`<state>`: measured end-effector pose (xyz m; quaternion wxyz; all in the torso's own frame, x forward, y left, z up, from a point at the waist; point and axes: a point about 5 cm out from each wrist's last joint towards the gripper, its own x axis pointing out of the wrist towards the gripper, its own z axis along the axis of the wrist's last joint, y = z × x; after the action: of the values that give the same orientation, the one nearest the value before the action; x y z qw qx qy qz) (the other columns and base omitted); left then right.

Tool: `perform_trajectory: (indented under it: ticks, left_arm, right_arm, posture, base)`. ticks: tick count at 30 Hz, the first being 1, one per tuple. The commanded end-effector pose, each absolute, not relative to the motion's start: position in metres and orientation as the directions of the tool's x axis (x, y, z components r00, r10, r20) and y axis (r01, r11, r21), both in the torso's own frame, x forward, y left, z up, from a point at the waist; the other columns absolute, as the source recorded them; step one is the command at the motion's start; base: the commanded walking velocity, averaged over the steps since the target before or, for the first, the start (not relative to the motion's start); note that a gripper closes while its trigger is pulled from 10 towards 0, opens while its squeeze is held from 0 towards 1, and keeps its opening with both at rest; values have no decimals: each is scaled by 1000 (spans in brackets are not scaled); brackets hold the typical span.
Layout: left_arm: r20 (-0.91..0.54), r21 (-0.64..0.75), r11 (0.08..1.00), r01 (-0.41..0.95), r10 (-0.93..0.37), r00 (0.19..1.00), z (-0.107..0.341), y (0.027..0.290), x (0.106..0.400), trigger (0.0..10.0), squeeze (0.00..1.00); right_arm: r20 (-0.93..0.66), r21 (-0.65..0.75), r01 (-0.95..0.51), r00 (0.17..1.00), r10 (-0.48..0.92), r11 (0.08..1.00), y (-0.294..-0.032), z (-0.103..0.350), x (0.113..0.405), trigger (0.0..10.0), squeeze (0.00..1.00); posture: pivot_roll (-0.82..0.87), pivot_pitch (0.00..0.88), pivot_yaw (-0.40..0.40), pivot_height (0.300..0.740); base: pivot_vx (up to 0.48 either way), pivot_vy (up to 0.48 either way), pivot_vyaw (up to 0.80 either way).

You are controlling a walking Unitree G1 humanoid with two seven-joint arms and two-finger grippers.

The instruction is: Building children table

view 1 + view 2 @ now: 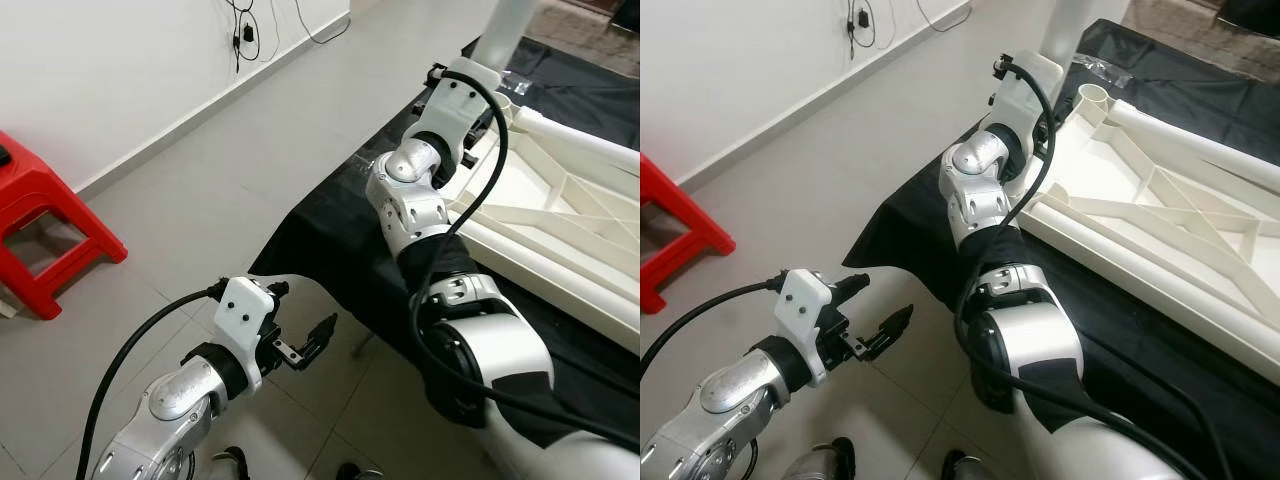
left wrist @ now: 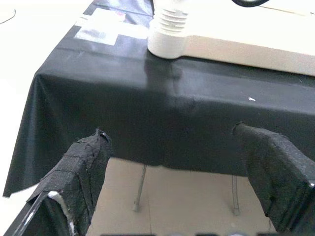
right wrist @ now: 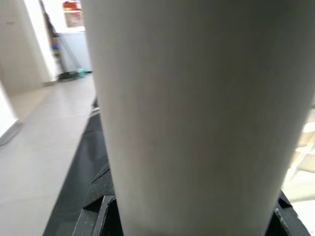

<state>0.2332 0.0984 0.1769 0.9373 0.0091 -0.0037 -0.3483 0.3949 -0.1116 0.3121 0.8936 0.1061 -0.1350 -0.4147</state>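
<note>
A white cylindrical plastic table leg [image 1: 508,28] is being clamped upright by the right gripper [image 3: 197,216] at upper right. The left gripper [image 1: 312,342], fingers apart, is being held empty at lower centre, before the black cloth [image 1: 330,250].

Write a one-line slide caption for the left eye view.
Right gripper holds an upright white table leg at the upturned tabletop; left gripper hangs open.

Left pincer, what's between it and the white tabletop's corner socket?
In the left wrist view, the black cloth draped over the stand's edge lies between the open left pincer and the threaded corner socket.
</note>
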Motion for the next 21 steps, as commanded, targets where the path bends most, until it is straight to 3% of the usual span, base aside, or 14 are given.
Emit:
perform_trajectory:
  ticks: [1, 2, 3, 13, 21]
  left_arm:
    - [-20, 28, 761, 648, -648, 761, 173, 99, 232, 10000, 0]
    - [-20, 29, 761, 649, -648, 761, 173, 99, 232, 10000, 0]
    - [-19, 28, 760, 649, -649, 761, 173, 99, 232, 10000, 0]
    - [-17, 29, 759, 650, -650, 760, 173, 98, 232, 10000, 0]
    - [-17, 25, 756, 654, -654, 756, 172, 97, 232, 10000, 0]
  right_arm:
    - [-91, 228, 818, 557, -825, 528, -128, 255, 395, 0, 0]
    - [-97, 233, 822, 552, -828, 520, -127, 255, 395, 0, 0]
    - [-97, 245, 817, 556, -826, 521, -125, 256, 395, 10000, 0]
    - [-126, 228, 861, 489, -863, 455, -131, 255, 393, 10000, 0]
    - [-127, 213, 831, 544, -829, 513, -123, 250, 394, 10000, 0]
  posture:
    - [99, 293, -71, 740]
    - [99, 293, -71, 740]
    - [104, 293, -70, 740]
    - [108, 294, -71, 740]
    - [107, 293, -70, 740]
  base:
    - [0, 0, 0]
    - [0, 0, 0]
    - [0, 0, 0]
    - [0, 0, 0]
    - [0, 0, 0]
